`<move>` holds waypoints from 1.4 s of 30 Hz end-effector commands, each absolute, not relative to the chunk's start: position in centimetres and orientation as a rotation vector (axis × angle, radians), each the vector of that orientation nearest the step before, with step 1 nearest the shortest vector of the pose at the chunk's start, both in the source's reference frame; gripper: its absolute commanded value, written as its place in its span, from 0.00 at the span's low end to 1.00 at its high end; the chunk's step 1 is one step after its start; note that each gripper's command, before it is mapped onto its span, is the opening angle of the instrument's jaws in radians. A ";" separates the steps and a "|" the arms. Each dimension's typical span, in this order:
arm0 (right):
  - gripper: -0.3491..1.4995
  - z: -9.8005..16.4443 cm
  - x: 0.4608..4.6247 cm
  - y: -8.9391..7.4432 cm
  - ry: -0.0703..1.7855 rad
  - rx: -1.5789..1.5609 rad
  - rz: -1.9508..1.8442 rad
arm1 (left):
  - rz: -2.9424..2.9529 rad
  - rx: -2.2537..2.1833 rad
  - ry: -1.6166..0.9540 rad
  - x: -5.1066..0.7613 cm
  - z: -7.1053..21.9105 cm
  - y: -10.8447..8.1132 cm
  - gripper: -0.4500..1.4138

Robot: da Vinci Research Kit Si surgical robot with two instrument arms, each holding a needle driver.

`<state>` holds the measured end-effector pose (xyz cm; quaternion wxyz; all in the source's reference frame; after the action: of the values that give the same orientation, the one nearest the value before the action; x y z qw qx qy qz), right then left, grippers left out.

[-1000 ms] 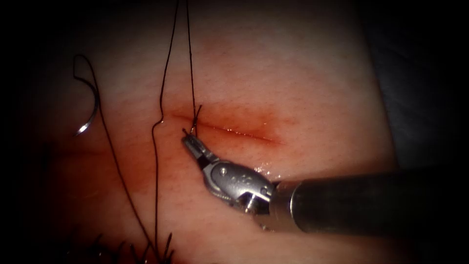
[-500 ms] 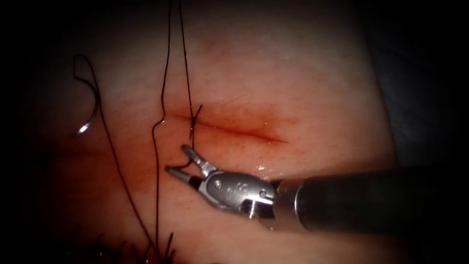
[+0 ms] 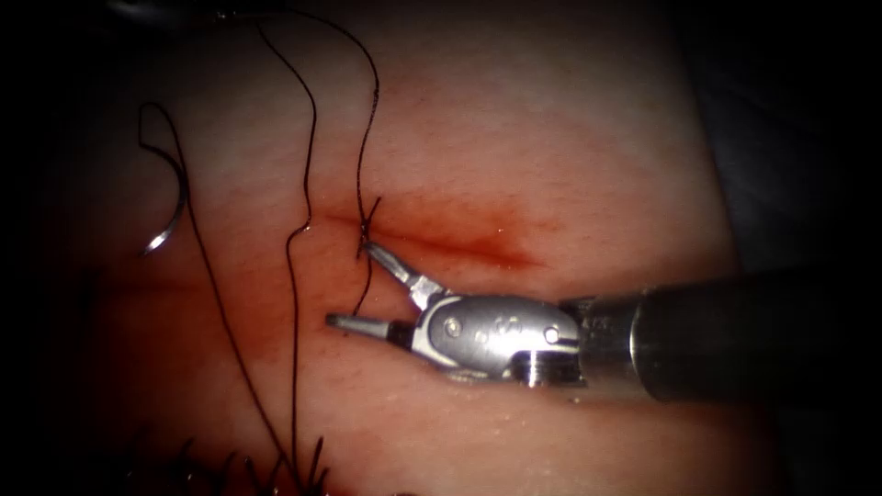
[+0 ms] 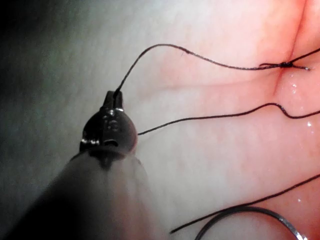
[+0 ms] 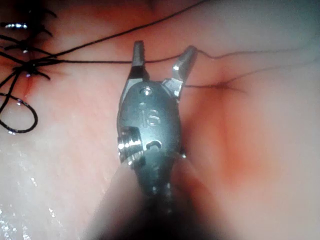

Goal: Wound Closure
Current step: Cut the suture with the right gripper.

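Observation:
My right tool (image 3: 349, 285) comes in from the right, below the cut (image 3: 469, 246), with its jaws wide open. A short thread tail (image 3: 366, 280) hangs from the knot (image 3: 370, 217) at the cut's left end and passes between the jaws, held by neither. In the right wrist view the open right tool (image 5: 163, 54) straddles a taut thread (image 5: 100, 62). My left tool (image 4: 115, 96) is shut on the thread's end (image 4: 150, 49) that runs to the knot (image 4: 285, 64). The curved needle (image 3: 171, 213) lies free on the tissue, left of the cut, also seen as an arc (image 4: 250, 212).
Long thread strands (image 3: 296, 276) trail down the tissue (image 3: 570, 138) left of the cut. Several dark cut thread ends (image 3: 276, 468) bristle at the near edge, and an earlier knotted stitch (image 5: 25, 66) lies close by. Red fluid stains the cut.
My right tool's jaws have opened and let go of the short tail by the knot. The strand rising from the knot and the separate one to its left have gone slack and now curve.

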<state>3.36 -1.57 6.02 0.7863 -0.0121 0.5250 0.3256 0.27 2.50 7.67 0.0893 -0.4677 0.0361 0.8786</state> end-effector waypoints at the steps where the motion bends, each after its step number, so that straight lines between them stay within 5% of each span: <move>1: 0.98 6.0 3.32 -1.5 1.138 0.000 0.719 | 2.616 -1.393 0.121 0.23 7.7 2.5 0.00; 11: 0.95 6.0 3.11 -1.2 1.143 0.082 0.761 | 2.640 -1.385 0.175 0.21 7.1 2.5 0.00; 21: 0.97 6.7 3.55 -0.9 1.016 0.140 0.744 | 2.648 -1.390 0.215 0.20 6.7 2.4 0.00; 42: 0.94 7.2 3.79 -0.9 0.954 0.130 0.807 | 2.672 -1.428 0.286 0.16 6.0 2.2 0.00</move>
<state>3.72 -0.89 7.17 0.8094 0.0599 0.4449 0.3787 0.21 2.12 5.92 0.0494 -0.4683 0.0929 0.8773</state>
